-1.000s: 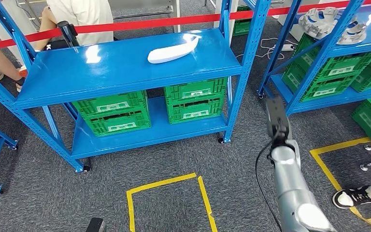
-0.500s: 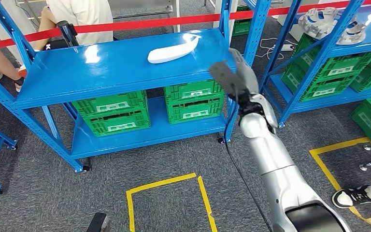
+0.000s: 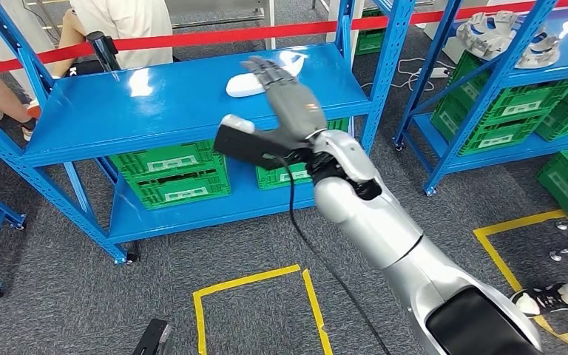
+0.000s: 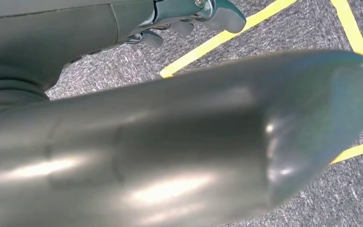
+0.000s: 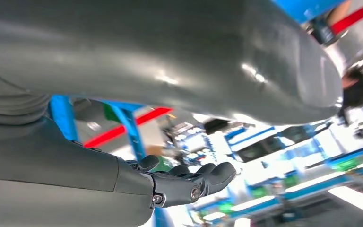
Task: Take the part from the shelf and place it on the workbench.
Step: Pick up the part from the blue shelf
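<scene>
A long white part (image 3: 245, 86) lies on the top board of the blue shelf (image 3: 155, 103), toward its right end. My right hand (image 3: 285, 92) is raised over the shelf's front edge with its fingers stretched out across the middle of the part. Nothing is in it, and I cannot tell whether it touches the part. In the right wrist view the right hand (image 5: 170, 184) has its fingers apart from the thick thumb. My left hand (image 4: 99, 42) hangs low over the carpet, holding nothing, its fingers (image 4: 189, 19) loosely bent.
Green crates (image 3: 174, 174) fill the shelf's lower board. Red barrier tape (image 3: 192, 37) runs behind it, and a person (image 3: 122, 26) sits beyond. A second blue shelf (image 3: 488, 148) at the right carries metal parts (image 3: 503, 33). Yellow floor tape (image 3: 251, 285) marks squares; a person's shoe (image 3: 540, 299) is at the lower right.
My right arm has swung up from hanging low at the right and leftward across the shelf post, bringing its hand over the white part. The part has not moved.
</scene>
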You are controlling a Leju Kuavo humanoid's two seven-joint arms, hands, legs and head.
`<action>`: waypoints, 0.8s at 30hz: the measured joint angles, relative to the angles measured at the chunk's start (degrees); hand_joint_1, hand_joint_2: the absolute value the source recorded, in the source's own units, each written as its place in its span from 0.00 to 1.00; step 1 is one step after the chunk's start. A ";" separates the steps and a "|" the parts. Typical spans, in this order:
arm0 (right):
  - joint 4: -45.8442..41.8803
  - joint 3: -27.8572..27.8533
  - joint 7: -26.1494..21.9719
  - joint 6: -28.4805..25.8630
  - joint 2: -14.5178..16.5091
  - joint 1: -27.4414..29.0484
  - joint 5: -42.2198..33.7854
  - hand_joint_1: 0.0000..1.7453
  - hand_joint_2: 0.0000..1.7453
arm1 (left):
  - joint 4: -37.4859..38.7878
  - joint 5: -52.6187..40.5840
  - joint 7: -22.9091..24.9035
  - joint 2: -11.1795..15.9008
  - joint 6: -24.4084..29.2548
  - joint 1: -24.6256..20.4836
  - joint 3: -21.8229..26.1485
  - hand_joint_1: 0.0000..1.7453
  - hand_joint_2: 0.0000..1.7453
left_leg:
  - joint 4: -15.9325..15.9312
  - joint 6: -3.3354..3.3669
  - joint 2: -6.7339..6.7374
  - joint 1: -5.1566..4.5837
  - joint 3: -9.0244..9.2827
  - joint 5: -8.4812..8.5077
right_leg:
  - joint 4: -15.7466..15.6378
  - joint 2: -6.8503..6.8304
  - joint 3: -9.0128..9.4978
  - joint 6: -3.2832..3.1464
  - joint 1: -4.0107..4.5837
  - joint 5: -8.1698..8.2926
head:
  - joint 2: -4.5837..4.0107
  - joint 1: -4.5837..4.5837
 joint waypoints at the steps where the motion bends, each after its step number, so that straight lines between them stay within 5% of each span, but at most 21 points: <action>1: -0.49 3.40 0.02 0.18 -0.14 -0.68 0.40 0.00 0.00 | 0.16 -0.05 0.03 0.00 -0.15 -0.20 -0.22 0.00 0.00 | 0.00 0.00 0.00 0.00 0.00 0.00 | -0.01 0.00 0.00 0.00 0.00 0.00 | 0.00 -0.01; 8: -0.84 8.52 -0.02 0.21 -0.76 -1.58 1.17 0.00 0.00 | 0.63 -0.16 0.13 -0.02 -0.44 -0.54 -0.46 0.00 0.00 | 0.00 0.00 0.00 0.00 0.00 0.00 | -0.08 0.00 0.04 0.05 0.00 0.04 | 0.00 -0.04; 24: 4.44 9.86 0.42 -0.54 -1.68 -1.04 -0.69 0.00 0.00 | 1.01 -0.37 0.59 -0.02 -0.72 -0.63 -0.79 0.00 0.00 | 0.06 0.05 -0.01 -0.08 -0.01 -0.03 | -0.37 0.00 0.14 0.29 -0.05 0.19 | 0.00 -0.10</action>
